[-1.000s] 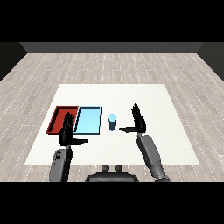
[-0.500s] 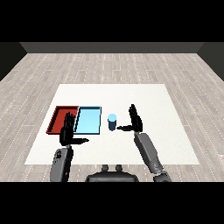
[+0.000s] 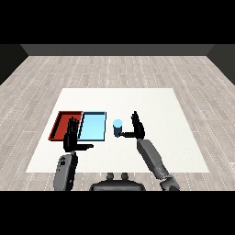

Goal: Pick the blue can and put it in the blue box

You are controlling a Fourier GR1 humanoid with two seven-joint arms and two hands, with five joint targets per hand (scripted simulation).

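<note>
Blue can (image 3: 117, 127) is not yet grasped; it stands on the table (image 3: 183, 137) beside the blue tray (image 3: 93, 126). Right hand (image 3: 137, 127) is held alongside, fingers (image 3: 135, 117) straight, nothing held.

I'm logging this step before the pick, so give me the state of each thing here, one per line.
blue can: upright on the table, right of the trays, not yet held.
light blue tray: flat on the table, nothing in it.
red tray: beside the blue one, its near edge partly hidden by the left hand.
right hand: open, thumb reaching toward the can.
left hand: open, holding nothing.
</note>
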